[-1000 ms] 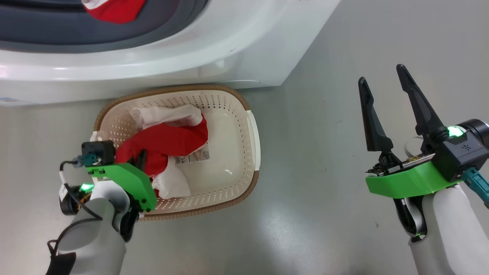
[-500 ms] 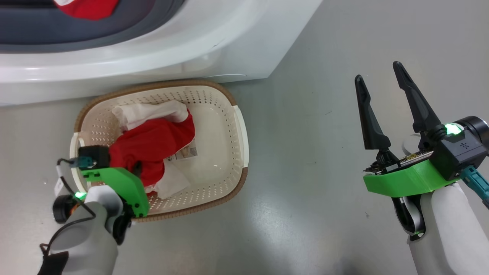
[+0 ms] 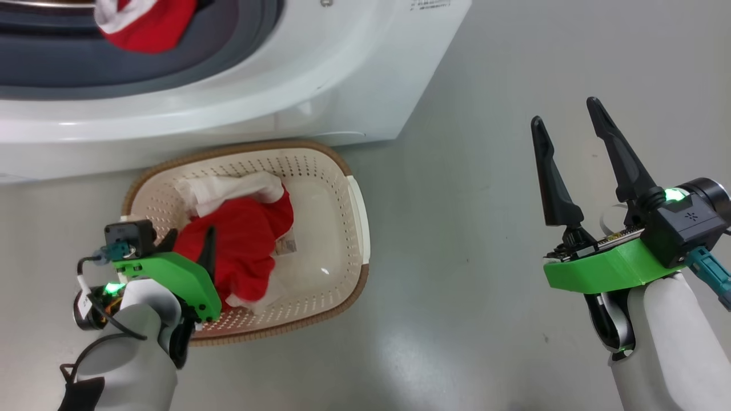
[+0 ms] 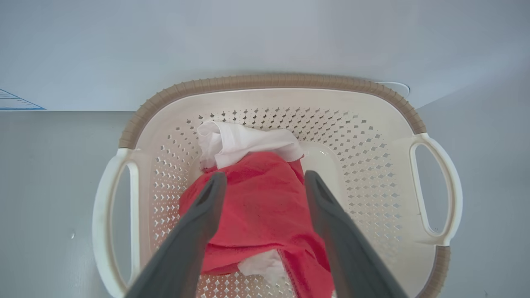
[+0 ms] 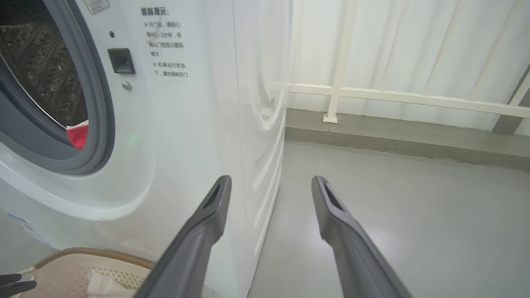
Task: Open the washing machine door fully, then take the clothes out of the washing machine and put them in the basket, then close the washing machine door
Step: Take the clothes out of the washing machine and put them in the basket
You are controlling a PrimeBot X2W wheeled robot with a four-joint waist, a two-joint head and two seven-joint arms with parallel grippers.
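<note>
The cream basket with a brown rim stands on the floor against the front of the washing machine. In the basket lie clothes: a red garment and a white piece. My left gripper hangs open just above the red garment, its fingers astride the cloth without pinching it. Another red garment with white trim lies in the drum behind the grey gasket. My right gripper is open and empty, off to the machine's right. The washing machine door is out of view.
Bare grey floor spreads to the right of the machine and the basket. The right wrist view has a white railing and wall behind that floor, and a corner of the basket at lower left. A blue label marks the machine's base.
My left gripper has opened and let go of the red garment, which now rests in the basket. The head camera has shifted a little. The right arm has stayed put.
</note>
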